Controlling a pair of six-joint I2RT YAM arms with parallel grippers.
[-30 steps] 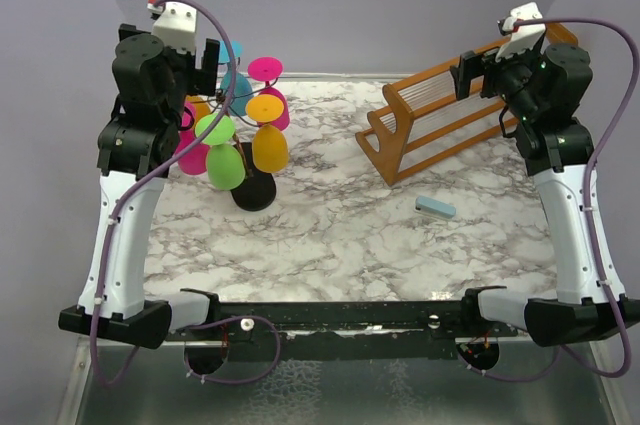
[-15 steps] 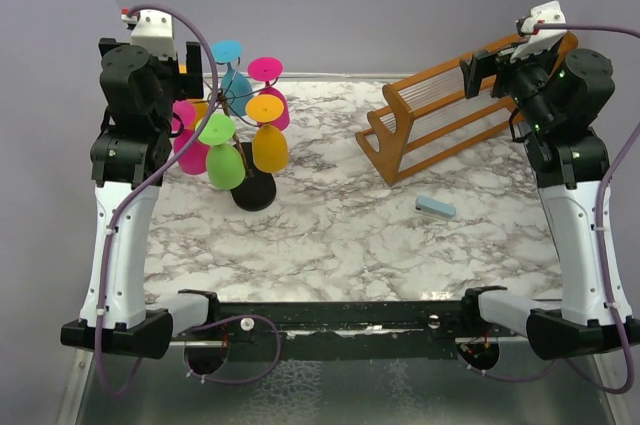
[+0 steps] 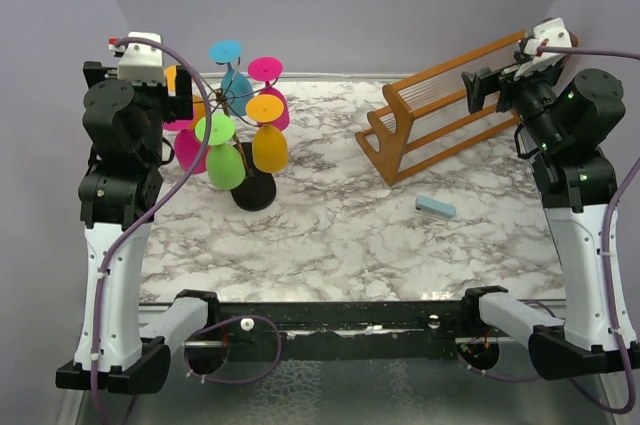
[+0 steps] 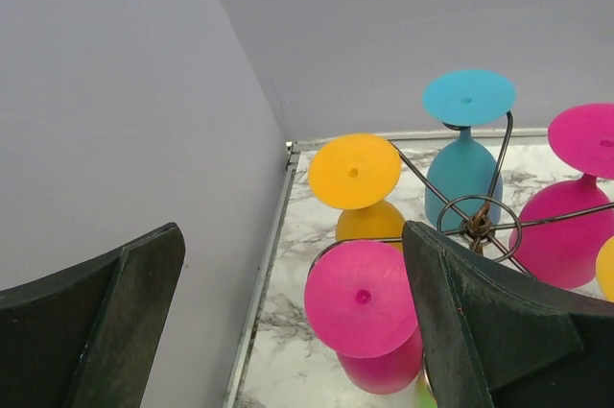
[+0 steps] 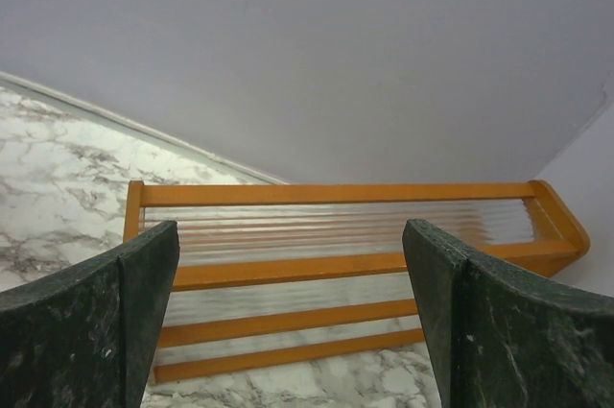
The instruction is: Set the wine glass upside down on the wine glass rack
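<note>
The wine glass rack (image 3: pixel 254 190), a dark wire stand on a black oval base, stands at the back left of the marble table. Several coloured wine glasses hang upside down on it: green (image 3: pixel 222 155), orange (image 3: pixel 268 140), blue (image 3: pixel 236 85), pink (image 3: pixel 266 70). My left gripper (image 3: pixel 180 95) is raised just left of the rack, open and holding nothing. In the left wrist view my left gripper (image 4: pixel 297 322) looks down on a magenta glass (image 4: pixel 363 298), an orange glass (image 4: pixel 353 171) and the wire hub (image 4: pixel 477 227). My right gripper (image 3: pixel 478 88) is open and bare at the far right.
A large orange-brown wooden slatted rack (image 3: pixel 440 115) lies at the back right, filling the right wrist view (image 5: pixel 336 194) beyond the right gripper (image 5: pixel 293 322). A small light-blue block (image 3: pixel 435 207) lies on the marble right of centre. Purple walls close the back and both sides.
Both arms have drawn back outward: the left gripper moved left, away from the rack's glasses, and the right gripper moved right and up. Both stayed open.
</note>
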